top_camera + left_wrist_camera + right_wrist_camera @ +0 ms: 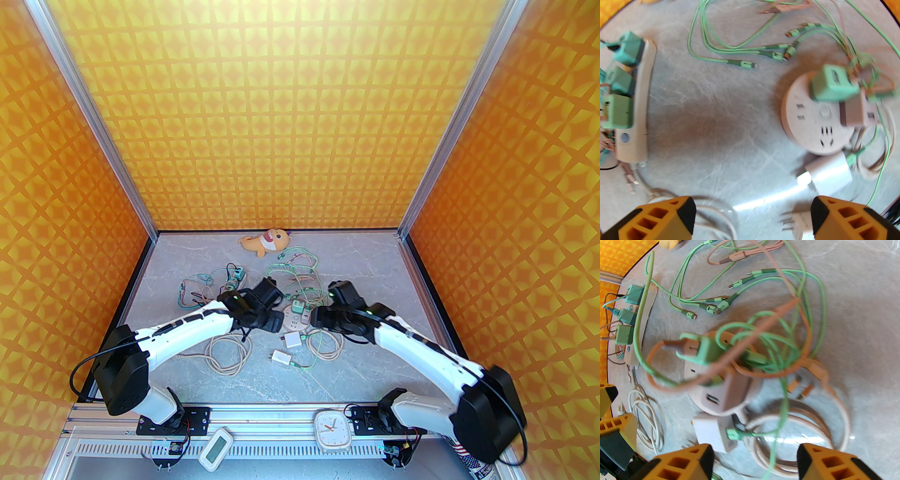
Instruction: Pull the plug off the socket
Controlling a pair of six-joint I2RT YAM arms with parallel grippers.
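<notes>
Grey marble-patterned table [356, 262] lies flat and glossy under the clutter; the white-shelled left arm [187, 328] and right arm [412, 347] reach in from the near edge toward its middle; the left gripper [753, 215] holds its ribbed orange fingers wide apart with nothing between them; the right gripper [754, 458] is likewise parted and empty. A long pale power strip [639, 105] lies on the table well to the left of the socket, carrying three green blocks. The round socket [811, 121], a smooth pinkish disc, lies face up near the table's centre, between the two grippers. On its far side sits the green plug [834, 84], a matte rounded cube; its axis rises off the disc's face, slightly tilted, slotted face outward. The boxy mauve plug [857, 110] stands touching it. A white adapter [827, 173] rests just beside the disc's near rim; a smaller white plug [796, 222] lies flat, prongs bare. Thin green and salmon cables [787, 340] loop over the socket.
</notes>
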